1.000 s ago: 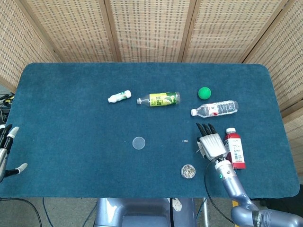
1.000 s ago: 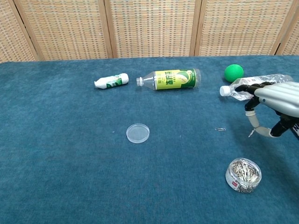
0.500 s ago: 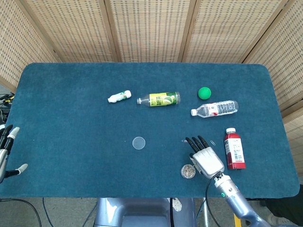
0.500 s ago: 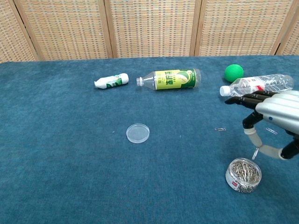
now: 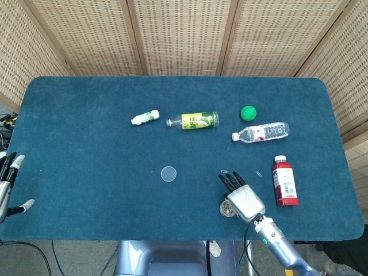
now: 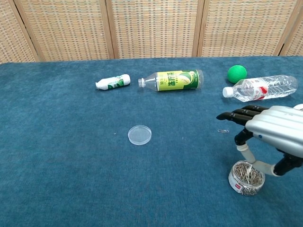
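Two hands show in my head view. My right hand [image 5: 242,195] hangs over the front of the blue table [image 5: 86,132], thumb and index finger pinched together, holding a paper clip, and it covers part of the round dish of paper clips [image 5: 226,209]. My left hand [image 5: 8,184] sits off the table's left edge, fingers apart, empty. A red bottle [image 5: 284,181] lies to the right of my right hand; a clear lid [image 5: 168,173] lies to its left.

In the chest view, my right hand [image 6: 270,132] hovers just above the dish of paper clips [image 6: 245,177], thumb pointing down at its rim, though I cannot tell if they touch. A loose clip [image 6: 222,131] lies just beyond the fingertips [image 6: 222,116].
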Robot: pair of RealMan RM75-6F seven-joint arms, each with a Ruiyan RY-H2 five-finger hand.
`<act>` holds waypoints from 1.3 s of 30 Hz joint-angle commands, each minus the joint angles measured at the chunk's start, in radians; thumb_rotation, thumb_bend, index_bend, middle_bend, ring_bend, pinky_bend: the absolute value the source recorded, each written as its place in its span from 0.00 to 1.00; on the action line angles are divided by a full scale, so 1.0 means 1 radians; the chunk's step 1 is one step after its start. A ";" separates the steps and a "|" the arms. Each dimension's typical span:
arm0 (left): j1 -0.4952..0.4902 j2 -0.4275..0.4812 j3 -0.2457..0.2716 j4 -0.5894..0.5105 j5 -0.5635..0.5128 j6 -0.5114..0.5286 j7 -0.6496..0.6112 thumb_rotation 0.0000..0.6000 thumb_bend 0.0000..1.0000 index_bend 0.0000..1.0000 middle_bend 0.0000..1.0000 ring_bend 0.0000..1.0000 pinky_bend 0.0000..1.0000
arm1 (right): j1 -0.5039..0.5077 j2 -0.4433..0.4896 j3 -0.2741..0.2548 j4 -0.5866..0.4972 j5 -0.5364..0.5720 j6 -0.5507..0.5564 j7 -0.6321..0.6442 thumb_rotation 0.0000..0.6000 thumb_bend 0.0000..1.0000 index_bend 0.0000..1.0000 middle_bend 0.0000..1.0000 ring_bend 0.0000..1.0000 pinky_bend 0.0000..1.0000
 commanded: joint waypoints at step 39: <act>-0.002 0.004 -0.003 0.003 -0.005 -0.004 -0.012 1.00 0.00 0.00 0.00 0.00 0.00 | 0.005 0.019 -0.011 0.009 0.036 -0.043 -0.087 1.00 0.20 0.43 0.00 0.00 0.00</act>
